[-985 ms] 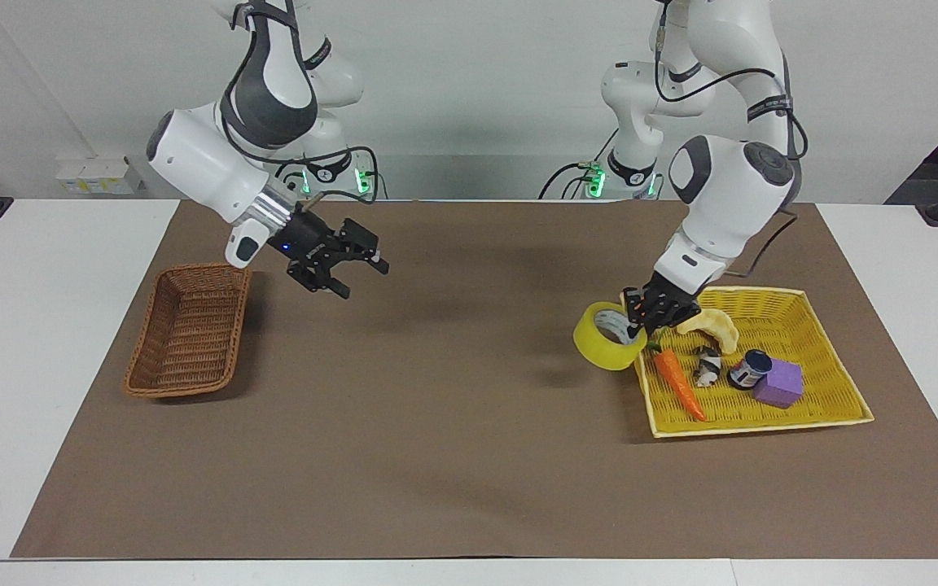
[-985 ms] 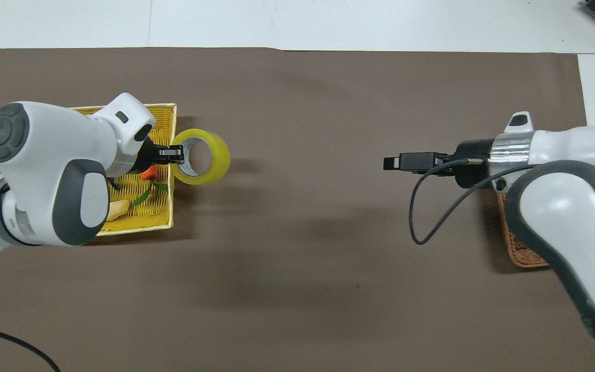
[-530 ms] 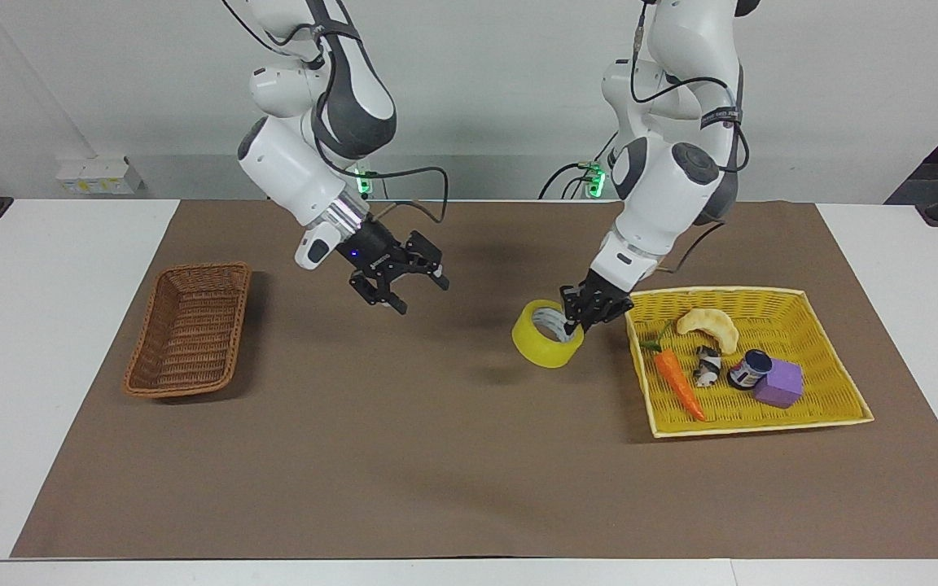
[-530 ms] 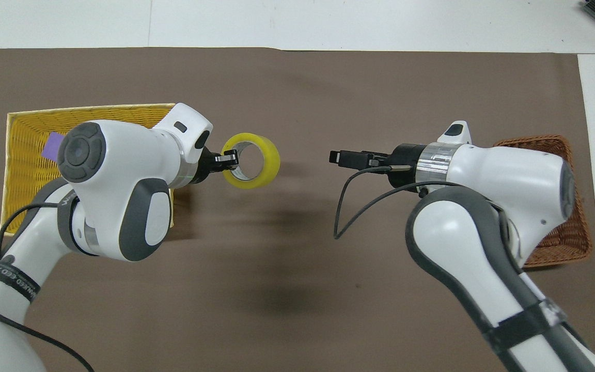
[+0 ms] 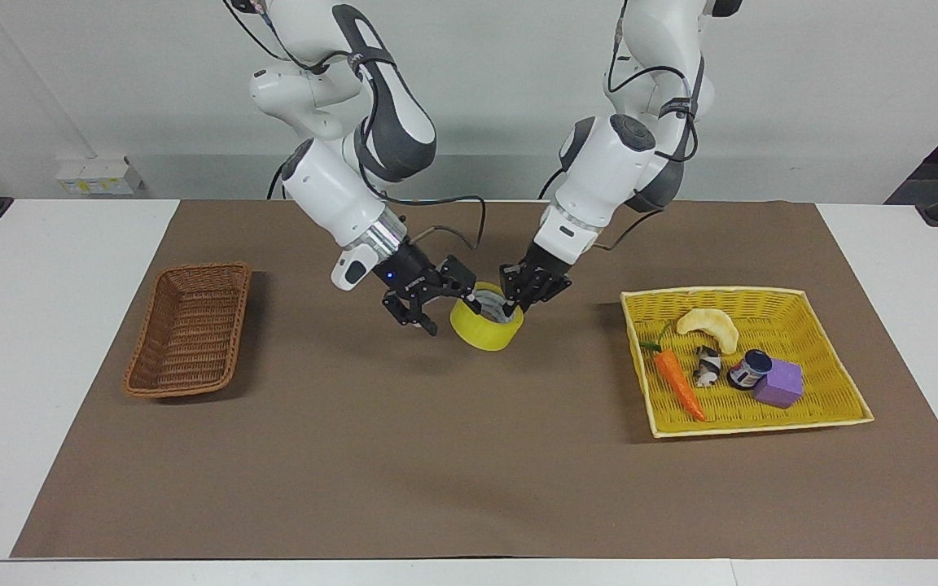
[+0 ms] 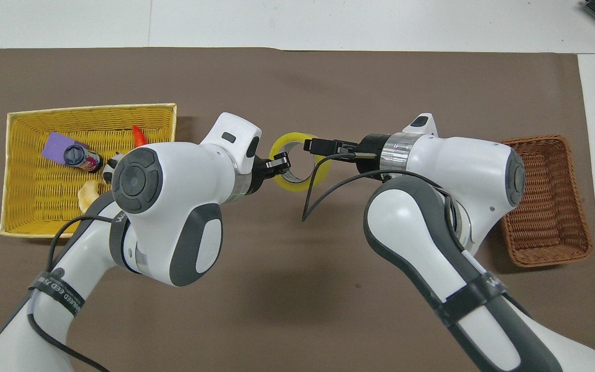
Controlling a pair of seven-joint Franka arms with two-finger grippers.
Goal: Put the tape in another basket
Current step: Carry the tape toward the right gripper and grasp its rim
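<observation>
I have the tape [image 5: 486,325] up in the air over the middle of the brown mat [image 5: 469,456], roughly halfway between the two baskets, with its hole facing upward and slightly tilted. My left gripper [image 5: 513,307] is clamped on the roll's wall, one finger inside the white core and one outside, which is why the roll hangs off it like a ring on a hook. I brought it here because the brown wicker basket [image 5: 189,330] sits at the right arm's end of the table, and I judge that too long a reach for the left arm, so a handover makes sense. My right gripper [image 5: 444,308] has its fingers spread wide and sits at the roll's rim on the side away from the left gripper, one finger over the core, not gripping anything yet as far as I can tell. The yellow tray basket [image 5: 831,407] holds the carrot [image 5: 678,384], a pale crescent, a small jar and a purple block. Next I would close the right fingers on the wall before letting the left go
</observation>
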